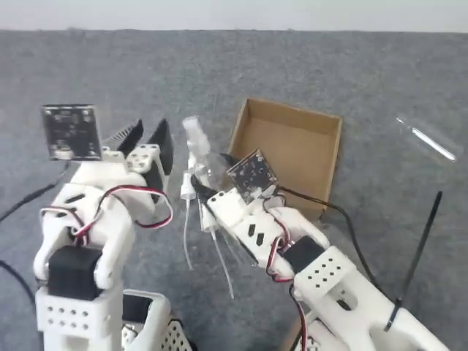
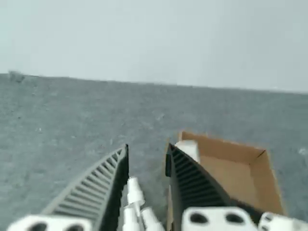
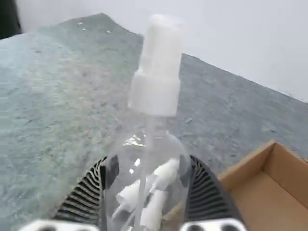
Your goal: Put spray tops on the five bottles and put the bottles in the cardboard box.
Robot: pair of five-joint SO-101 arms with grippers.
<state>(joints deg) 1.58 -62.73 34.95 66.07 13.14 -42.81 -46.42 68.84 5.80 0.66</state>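
— Right gripper (image 3: pixel 149 168) first: how does it stand?
— Pinched on the clear bottle (image 3: pixel 144 185), one ribbed finger (image 3: pixel 84 197) against each side of its rounded body; a white spray top (image 3: pixel 158 72) sits on the neck, pointing away from the wrist, its tube running down inside; from above, the bottle is just left of the cardboard box (image 1: pixel 292 150), outside it; whether it touches the grey carpet (image 1: pixel 351 73) I cannot tell
— And the left gripper (image 2: pixel 147 149)?
— Partly open, near the bottle but not touching it; through the gap lie loose spray tops (image 2: pixel 132 202) on the carpet, cut off at the picture's edge; from above they show between the two arms, long thin tubes trailing toward the robot
— What is hard to make out?
— The held bottle's base is cut off in the right wrist view; white shapes show through its wall, too warped to name; in the left wrist view a white piece (image 2: pixel 188 148) pokes up behind one finger, in front of the box, and I cannot say what it is; a second clear bottle (image 1: pixel 428 139) lies well right of the box, almost lost against the carpet; the right arm hides the box's near-left corner
— Any writing?
— Marks on the camera boards (image 1: pixel 71 131) are too small to read
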